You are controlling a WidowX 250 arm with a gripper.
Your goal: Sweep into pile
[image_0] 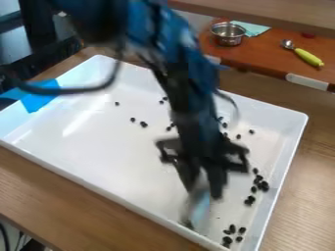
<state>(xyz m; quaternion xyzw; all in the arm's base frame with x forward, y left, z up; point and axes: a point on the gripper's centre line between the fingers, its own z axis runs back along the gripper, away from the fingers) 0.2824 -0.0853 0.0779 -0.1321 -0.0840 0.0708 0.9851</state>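
Observation:
The gripper (204, 188) hangs over the front right part of the white tray (85, 142), blurred. It is shut on a sweeping tool (200, 208), light blue and grey, whose lower end is at the tray floor near the front wall. Small dark beans lie scattered: a few (143, 124) left of the arm, others (262, 185) in a loose band along the right side, and a cluster (232, 229) in the front right corner, right of the tool. One dark spot shows at the tool's lower left end. The arm hides part of the tray's middle.
Blue tape (39, 99) covers the tray's left rim. Behind the tray, on a reddish-brown surface, stand a metal pot (228, 34) and a spoon with a yellow-green handle (309, 57), with a light green cloth (254, 28) by the pot. Tray walls bound the beans.

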